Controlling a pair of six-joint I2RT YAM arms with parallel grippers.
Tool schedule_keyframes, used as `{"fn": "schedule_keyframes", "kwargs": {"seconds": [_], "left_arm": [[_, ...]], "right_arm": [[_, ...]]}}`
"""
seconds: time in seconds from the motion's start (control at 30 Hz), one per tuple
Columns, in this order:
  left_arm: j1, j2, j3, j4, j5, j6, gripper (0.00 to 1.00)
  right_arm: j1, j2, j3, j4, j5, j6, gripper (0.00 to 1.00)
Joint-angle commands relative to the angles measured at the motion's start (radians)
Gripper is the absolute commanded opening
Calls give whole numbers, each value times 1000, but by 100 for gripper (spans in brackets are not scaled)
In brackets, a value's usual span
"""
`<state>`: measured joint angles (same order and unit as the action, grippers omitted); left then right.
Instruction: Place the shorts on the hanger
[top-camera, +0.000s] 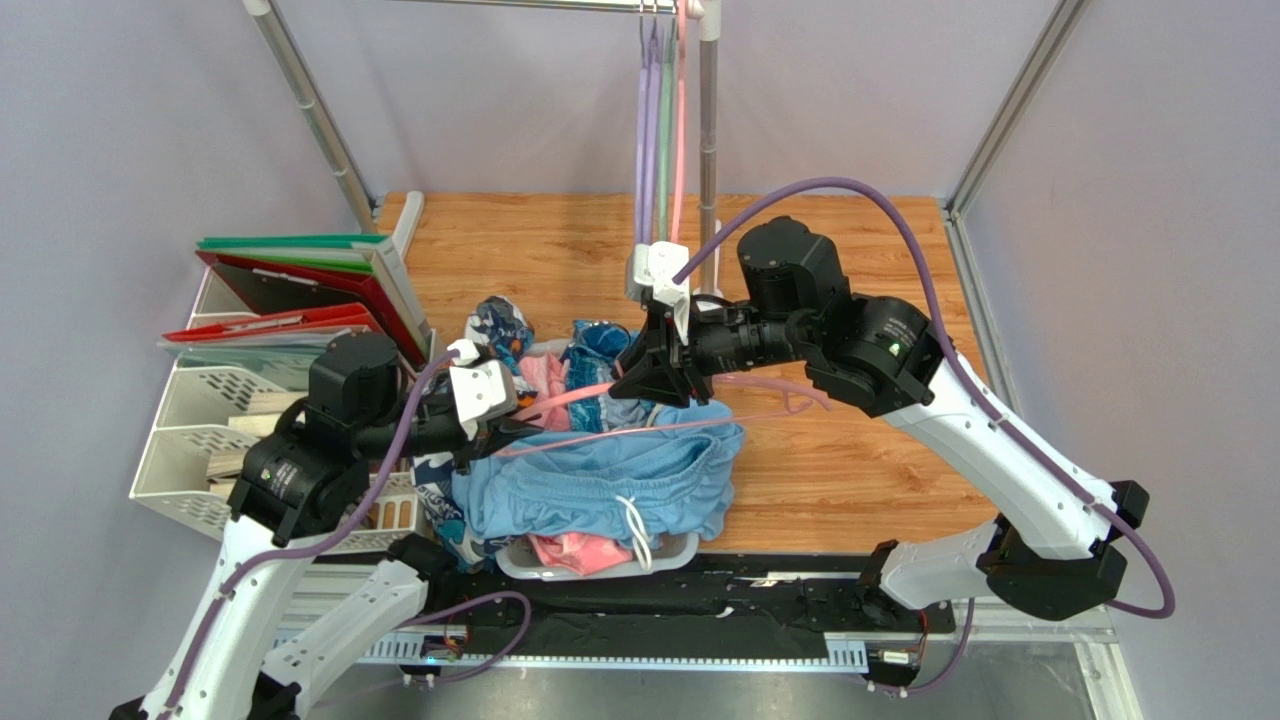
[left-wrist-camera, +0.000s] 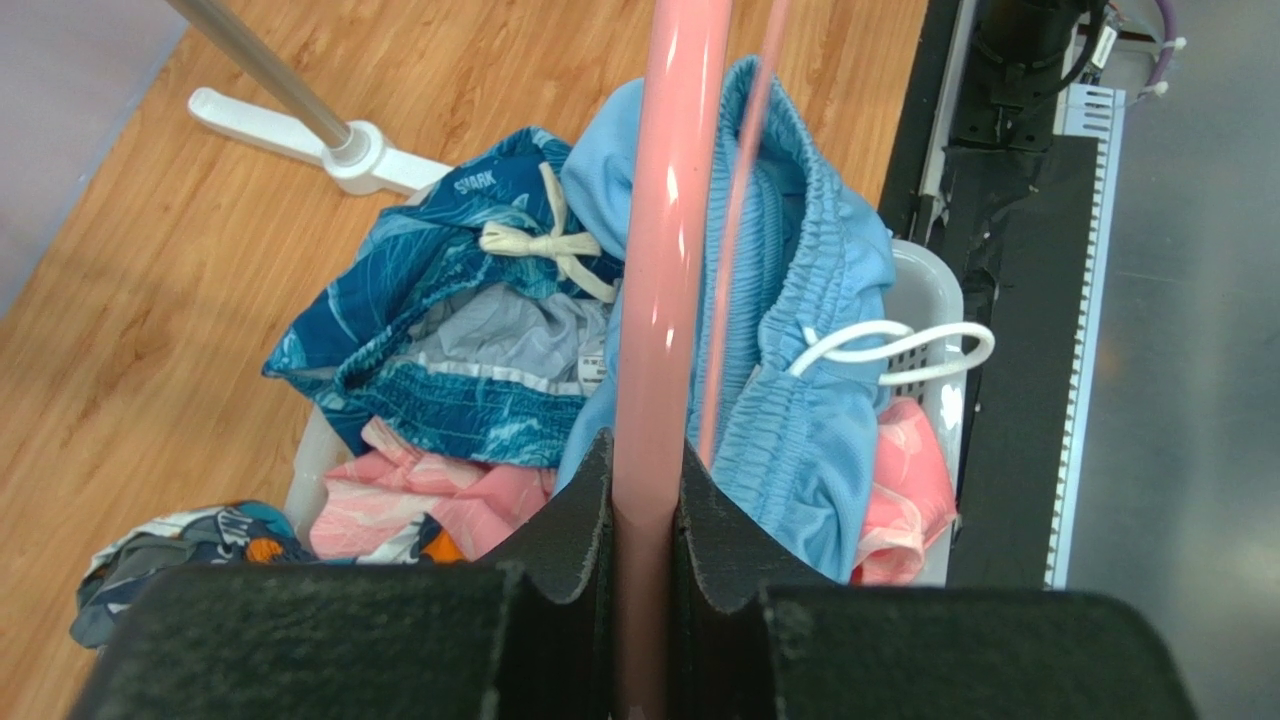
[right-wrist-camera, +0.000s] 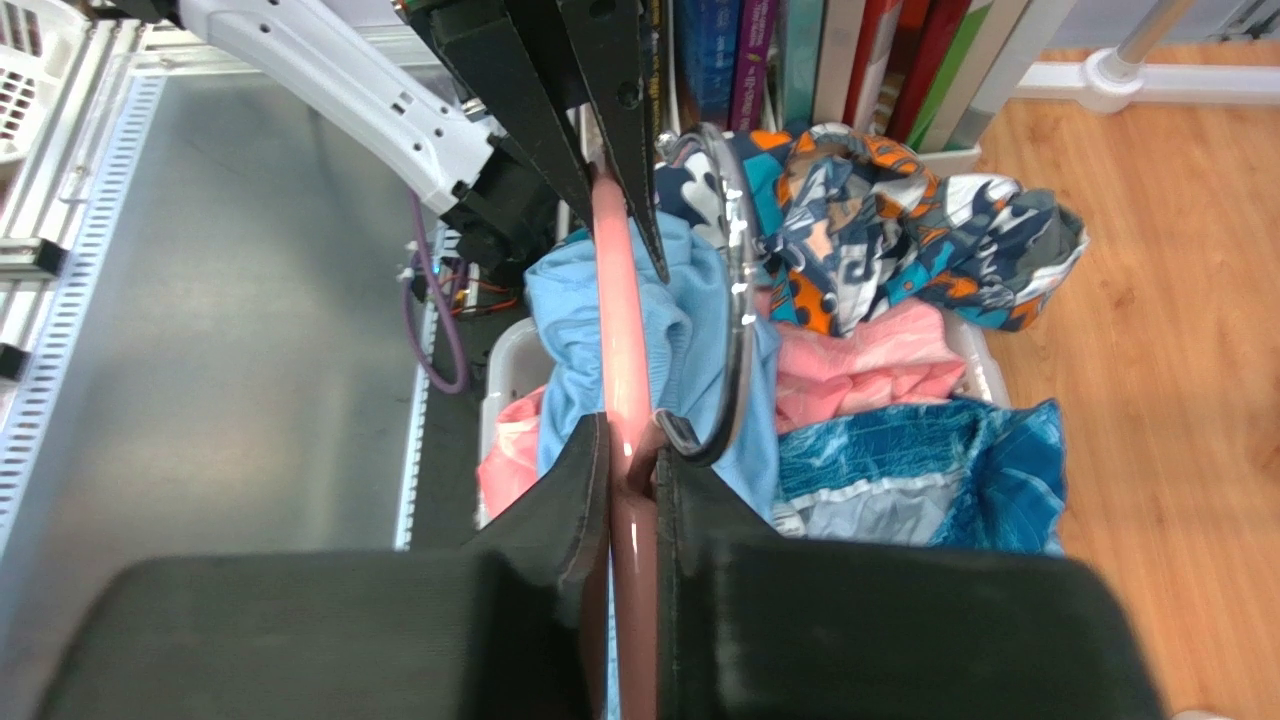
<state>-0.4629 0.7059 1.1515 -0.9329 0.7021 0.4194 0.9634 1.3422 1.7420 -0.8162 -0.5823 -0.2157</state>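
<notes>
The salmon-pink hanger (top-camera: 579, 401) is held level above the basket, between my two grippers. My left gripper (top-camera: 511, 402) is shut on one end of it; in the left wrist view the jaws (left-wrist-camera: 643, 450) pinch the pink bar (left-wrist-camera: 669, 225). My right gripper (top-camera: 657, 375) is shut near the middle, beside the hanger's grey metal hook (right-wrist-camera: 733, 300). The light blue shorts (top-camera: 601, 480) lie below the hanger on the pile in the basket, white drawstring (left-wrist-camera: 887, 348) showing. The thin lower bar (left-wrist-camera: 736, 225) runs along the waistband (left-wrist-camera: 819, 270).
A white basket (top-camera: 519, 563) under the shorts holds a teal patterned garment (left-wrist-camera: 451, 360) and a pink garment (left-wrist-camera: 436, 503). A rack of folders (top-camera: 301, 300) stands at the left. Purple and green hangers (top-camera: 657, 120) hang on the rail at the back, whose white foot (left-wrist-camera: 361, 150) rests on the wooden table.
</notes>
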Motion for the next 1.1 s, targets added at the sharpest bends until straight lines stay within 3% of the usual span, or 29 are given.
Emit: {"fn": "schedule_keyframes", "kwargs": {"seconds": [0.0,0.07,0.1,0.2,0.3,0.57,0.83,1.07], "left_arm": [[0,-22,16,25,-4,-31,17],[0,-40,27,-45,-25,-1,32],[0,-45,33,-78,-35,22,45],[0,-52,47,-237,-93,116,62],[0,-37,71,-375,-148,186,66],[-2,130,83,-442,-202,274,66],[0,271,44,-322,-173,344,63],[0,340,11,-354,-136,482,63]], "right_arm": [[20,-33,16,-6,22,-56,0],[20,-67,-19,-24,47,-89,0],[20,-84,-31,-34,61,-103,0],[20,-156,-76,-104,113,-191,0],[21,-219,-107,-179,177,-260,0],[21,-273,-105,-293,256,-272,0],[20,-267,-113,-385,196,-252,0],[20,-267,-130,-448,148,-248,0]]}}
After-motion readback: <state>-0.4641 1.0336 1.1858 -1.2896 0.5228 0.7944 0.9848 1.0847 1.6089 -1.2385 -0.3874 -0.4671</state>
